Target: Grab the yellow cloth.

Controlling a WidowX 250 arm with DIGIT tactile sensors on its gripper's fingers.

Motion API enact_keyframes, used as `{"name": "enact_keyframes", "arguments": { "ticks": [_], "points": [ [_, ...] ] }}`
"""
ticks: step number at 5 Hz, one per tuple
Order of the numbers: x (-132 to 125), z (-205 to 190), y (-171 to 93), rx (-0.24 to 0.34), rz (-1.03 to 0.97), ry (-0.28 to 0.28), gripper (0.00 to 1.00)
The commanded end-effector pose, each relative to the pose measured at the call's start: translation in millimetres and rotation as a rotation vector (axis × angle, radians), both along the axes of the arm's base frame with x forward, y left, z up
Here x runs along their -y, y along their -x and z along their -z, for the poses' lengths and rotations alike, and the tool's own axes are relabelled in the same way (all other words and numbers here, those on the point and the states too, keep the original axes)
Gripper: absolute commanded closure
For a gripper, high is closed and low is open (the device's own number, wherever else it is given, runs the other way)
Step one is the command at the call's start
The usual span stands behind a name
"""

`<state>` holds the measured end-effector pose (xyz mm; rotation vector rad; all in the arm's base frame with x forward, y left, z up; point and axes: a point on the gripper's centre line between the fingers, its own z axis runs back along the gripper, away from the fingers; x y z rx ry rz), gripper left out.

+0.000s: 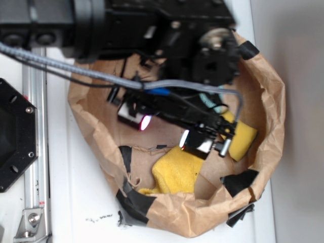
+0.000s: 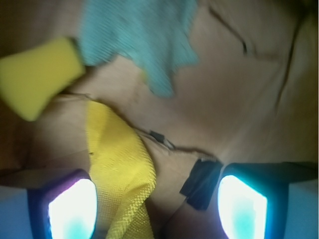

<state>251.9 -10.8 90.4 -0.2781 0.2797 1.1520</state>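
Two things could trip this up: the black gripper, jaws wide apart and holding nothing, has the fuzzy bright yellow cloth off by its left finger, with the smooth yellow foam sponge block nearby to snag by mistake.

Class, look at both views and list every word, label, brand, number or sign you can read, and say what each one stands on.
None: no readable text in either view.
Yellow cloth, sponge, teal cloth and paper bag: no print visible.
Black marks on the table: smudges, not letters.
Robot parts are too blurred to show any label.
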Motion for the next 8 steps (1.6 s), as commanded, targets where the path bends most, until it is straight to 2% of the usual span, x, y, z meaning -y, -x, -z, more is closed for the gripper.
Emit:
{"name": "enact_keyframes", "arguments": {
  "ticks": [1,2,3,4,5,6,7,8],
  "points": [
    [61.9,24.0,-14.6,0.064,-0.005,0.178,0.00],
    [90.8,34.8,-17.9,0.079,0.006,0.310,0.00],
    [116.5,42.4,3.2,-0.061,0.094,0.313,0.11],
    [121.3,34.5,17.5,-0.083,0.124,0.284,1.00],
    [113.4,19.4,10.9,0.003,0.183,0.259,1.00],
    [80.0,-20.0,-6.7,0.183,0.199,0.155,1.00],
    [40.1,-59.9,-18.3,0.309,0.198,0.067,1.00],
    [12.3,-87.7,-21.5,0.378,0.213,-0.025,1.00]
  ]
}}
